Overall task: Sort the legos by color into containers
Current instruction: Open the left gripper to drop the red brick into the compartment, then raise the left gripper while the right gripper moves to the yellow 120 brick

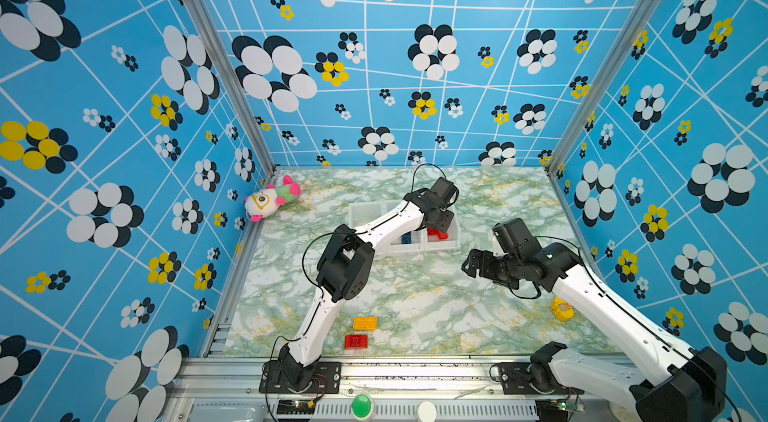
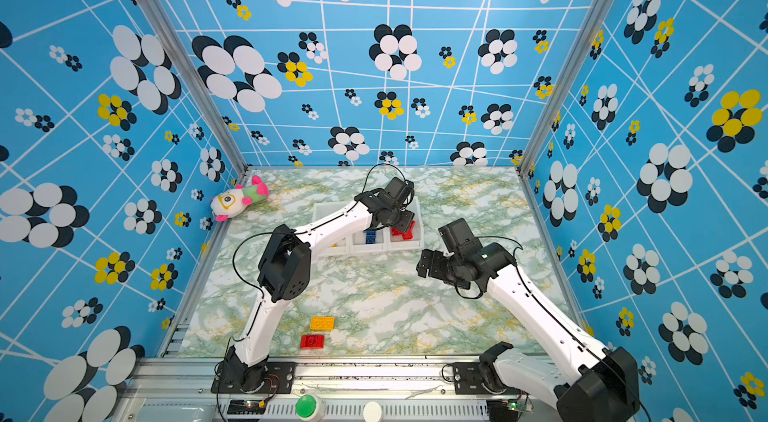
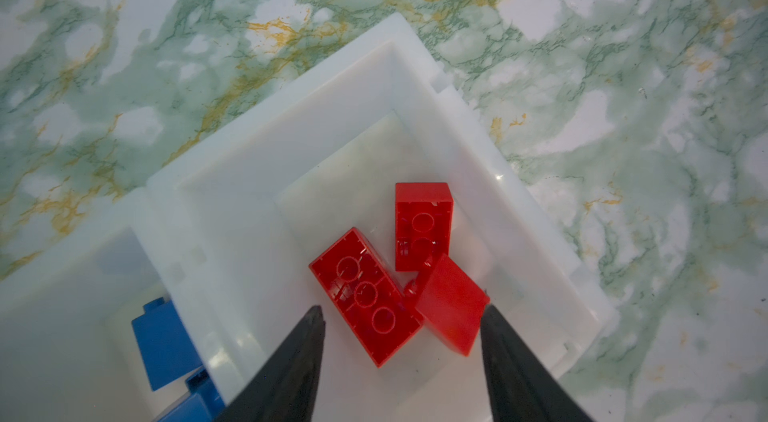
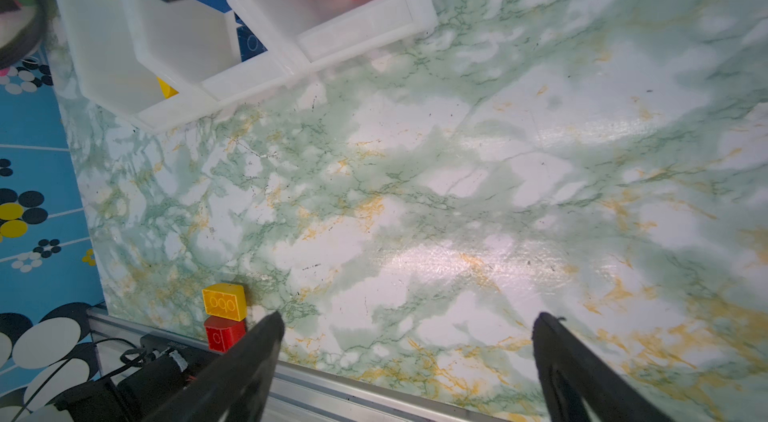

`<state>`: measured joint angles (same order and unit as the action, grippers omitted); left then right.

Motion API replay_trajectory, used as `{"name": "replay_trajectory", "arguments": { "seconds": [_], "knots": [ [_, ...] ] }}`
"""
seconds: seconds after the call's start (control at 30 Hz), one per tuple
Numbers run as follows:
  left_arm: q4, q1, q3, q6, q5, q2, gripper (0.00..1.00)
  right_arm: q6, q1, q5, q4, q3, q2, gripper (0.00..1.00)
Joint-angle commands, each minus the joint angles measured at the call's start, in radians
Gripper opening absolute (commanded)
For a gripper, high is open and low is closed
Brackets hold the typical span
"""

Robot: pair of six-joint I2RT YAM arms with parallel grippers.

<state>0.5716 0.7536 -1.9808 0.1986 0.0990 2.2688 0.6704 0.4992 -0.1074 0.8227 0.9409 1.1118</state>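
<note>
The containers [image 1: 365,210] [image 2: 328,208] are three joined white bins in mid-table. My left gripper [image 3: 402,310] [image 1: 438,224] hangs open over the right-hand bin [image 3: 374,63]. Two red legos [image 3: 368,295] lie in it, and one tilted red lego [image 3: 451,303] lies by a fingertip. Blue legos [image 3: 166,341] [image 4: 249,44] sit in the middle bin, and a yellow lego [image 4: 166,88] in the left one. A yellow brick [image 1: 365,322] [image 4: 223,302] and a red brick [image 1: 355,341] [image 4: 224,335] lie near the front edge. My right gripper [image 4: 409,318] [image 1: 471,264] is open and empty above bare table.
A white-green-pink plush toy [image 1: 270,200] lies at the back left corner. A round yellow piece [image 1: 562,309] sits by the right wall under my right arm. Patterned blue walls enclose three sides, and an aluminium rail [image 1: 415,370] runs along the front.
</note>
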Motion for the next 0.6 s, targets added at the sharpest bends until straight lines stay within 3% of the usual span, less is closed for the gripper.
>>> {"name": "replay_trajectory", "arguments": {
  "seconds": [0.0,0.23,0.57],
  "knots": [
    [0.007,-0.003,-0.026,0.005,0.017,-0.002,0.64,0.015,-0.014,0.012,0.01,-0.013,-0.013,0.96],
    [-0.021,-0.003,0.013,0.009,0.009,-0.057,0.68,0.024,-0.046,0.028,0.032,-0.019,-0.02,0.96],
    [-0.143,-0.005,0.232,0.061,-0.024,-0.241,0.76,0.081,-0.168,0.126,0.15,-0.026,-0.003,0.99]
  ]
}}
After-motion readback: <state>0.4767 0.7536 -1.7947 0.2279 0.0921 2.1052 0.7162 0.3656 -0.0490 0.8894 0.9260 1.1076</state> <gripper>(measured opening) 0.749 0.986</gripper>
